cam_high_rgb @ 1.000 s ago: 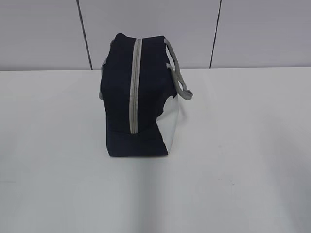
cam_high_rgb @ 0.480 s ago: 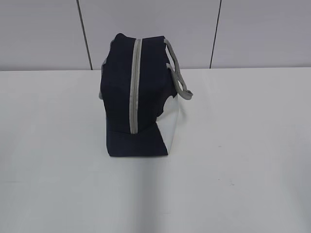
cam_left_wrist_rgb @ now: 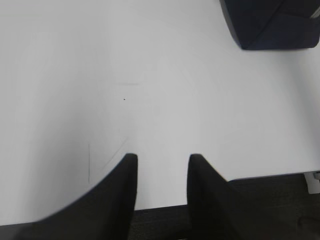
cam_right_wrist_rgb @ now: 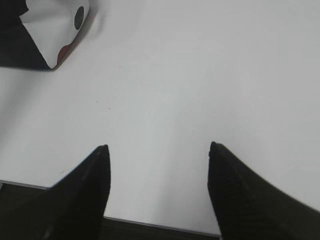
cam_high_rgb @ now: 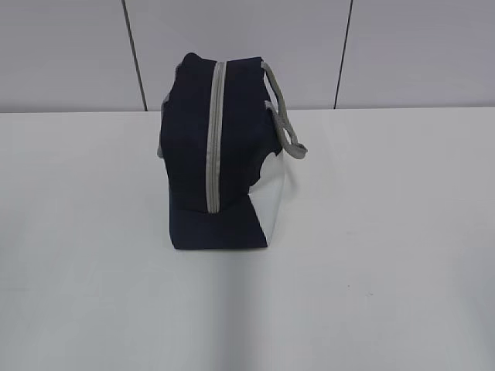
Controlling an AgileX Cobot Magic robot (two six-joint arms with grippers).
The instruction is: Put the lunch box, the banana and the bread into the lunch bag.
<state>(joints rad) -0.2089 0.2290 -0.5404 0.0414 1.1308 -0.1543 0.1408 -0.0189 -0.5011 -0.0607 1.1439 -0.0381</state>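
Note:
The navy-blue lunch bag stands on the white table at the middle back, its grey zipper shut and facing me, its white side panel and grey handles on the right. A corner of it shows in the left wrist view and in the right wrist view. The lunch box, banana and bread are not in view. My left gripper is open and empty over the table's near edge. My right gripper is open wider, also empty, near the front edge. Neither gripper shows in the exterior view.
The white table spreads around the bag. A grey panelled wall stands behind it. The table's front edge and dark floor show under both grippers.

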